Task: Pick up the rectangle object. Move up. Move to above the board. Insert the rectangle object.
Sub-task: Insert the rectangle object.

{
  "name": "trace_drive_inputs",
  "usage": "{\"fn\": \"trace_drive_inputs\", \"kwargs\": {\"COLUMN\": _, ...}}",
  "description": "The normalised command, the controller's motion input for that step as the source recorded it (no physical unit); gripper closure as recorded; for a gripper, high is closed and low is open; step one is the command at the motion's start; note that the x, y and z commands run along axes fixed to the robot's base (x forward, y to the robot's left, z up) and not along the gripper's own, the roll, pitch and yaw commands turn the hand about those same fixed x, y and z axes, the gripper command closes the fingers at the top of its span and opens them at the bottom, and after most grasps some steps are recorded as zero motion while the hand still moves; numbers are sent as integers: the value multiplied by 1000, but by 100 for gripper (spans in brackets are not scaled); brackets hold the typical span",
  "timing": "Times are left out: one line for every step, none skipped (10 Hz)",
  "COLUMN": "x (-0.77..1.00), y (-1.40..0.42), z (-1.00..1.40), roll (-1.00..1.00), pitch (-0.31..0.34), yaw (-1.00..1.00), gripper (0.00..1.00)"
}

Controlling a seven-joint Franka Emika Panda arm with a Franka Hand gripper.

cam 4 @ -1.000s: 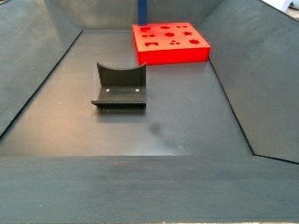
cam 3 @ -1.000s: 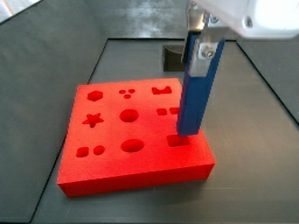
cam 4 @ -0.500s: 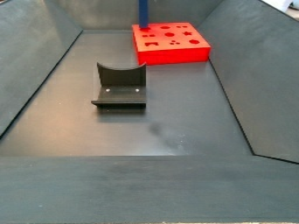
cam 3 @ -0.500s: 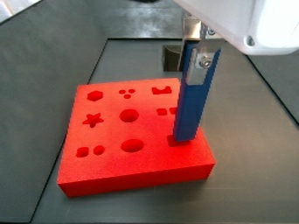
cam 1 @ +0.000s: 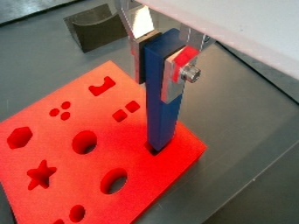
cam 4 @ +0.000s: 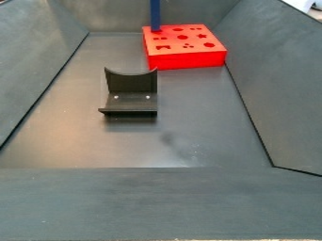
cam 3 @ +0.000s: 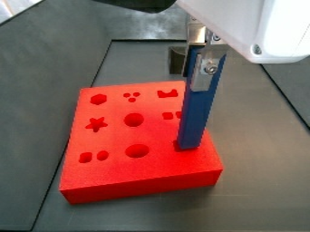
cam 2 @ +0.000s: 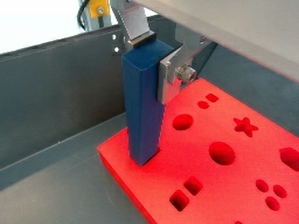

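Pincer (cam 1: 158,39) clamps bar (cam 1: 162,96) (unlabelled).

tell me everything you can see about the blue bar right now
The bar is a tall, slim, smooth blue piece with a rectangular cross-section. It stands upright, its lower end just over a hole near the edge of the red board. The gripper has its jaws shut on the bar's upper part. Nothing else touches it.
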Motion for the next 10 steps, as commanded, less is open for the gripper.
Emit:
{"fn": "trace_drive_inputs", "kwargs": {"x": 0, "y": -77, "z": -117, "roll": 0, "pitch": 0, "yaw": 0, "gripper": 100}}
{"fn": "trace_drive_inputs", "kwargs": {"x": 0, "y": -80, "z": -89, "roll": 0, "pitch": 0, "yaw": 0, "gripper": 100}}
{"fn": "trace_drive_inputs", "kwargs": {"x": 0, "y": -46, "z": -29, "roll": 0, "pitch": 0, "yaw": 0, "gripper": 100}}
{"fn": "trace_drive_inputs", "kwargs": {"x": 0, "y": -6, "z": 0, "roll": 0, "pitch": -4, "yaw": 0, "gripper": 100}}
{"fn": "trace_drive_inputs", "kwargs": {"x": 140, "y": 0, "z": 0, "roll": 0, "pitch": 0, "yaw": -149, "gripper": 100}}
{"fn": "trace_drive_inputs", "kwargs": {"x": 0, "y": 0, "z": 0, "roll": 11, "pitch": 0, "yaw": -254, "gripper": 100}}
{"fn": "trace_drive_inputs", "kwargs": {"x": 0, "y": 0, "z": 0, "roll": 0, "pitch": 0, "yaw": -214, "gripper": 100}}
{"fn": "trace_drive_inputs", "kwargs": {"x": 0, "y": 0, "z": 0, "roll": 0, "pitch": 0, "yaw": -114, "gripper": 100}}
{"fn": "trace_drive_inputs", "kwargs": {"x": 0, "y": 0, "z": 0, "roll": 0, "pitch": 0, "yaw": -71, "gripper": 100}}
{"fn": "trace_drive_inputs", "kwargs": {"x": 0, "y": 0, "z": 0, "roll": 0, "pitch": 0, "yaw": -17, "gripper": 100}}
